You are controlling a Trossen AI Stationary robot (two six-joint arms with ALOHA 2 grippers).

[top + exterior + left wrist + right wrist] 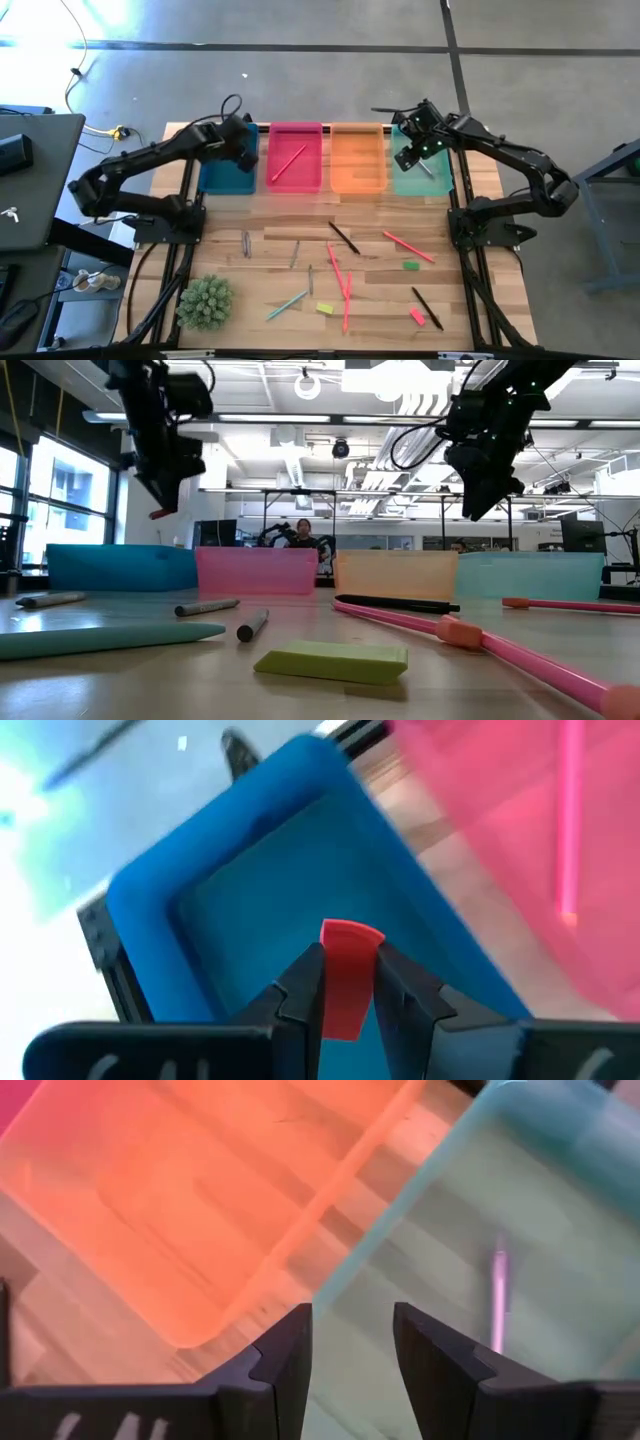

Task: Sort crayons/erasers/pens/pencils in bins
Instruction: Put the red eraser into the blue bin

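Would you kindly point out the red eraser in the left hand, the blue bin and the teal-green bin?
red eraser (345, 975): left wrist view, its middle, between the fingers.
blue bin (215, 845): left wrist view, its rounded rim.
teal-green bin (420, 1190): right wrist view, its near wall.

High view: overhead, straight down on wooden table (300, 240).
Low view: tabletop level, facing four translucent plastic bins (258, 570).
Wrist views: close above bins.

Bright overall. Glare washes floor (60, 25) at high view's far-left corner. Low view: ceiling lights (385, 375) blown out, near green eraser (332, 660) soft. Left wrist: motion blur beyond fingers (300, 995), blue bin (270, 870) smeared.
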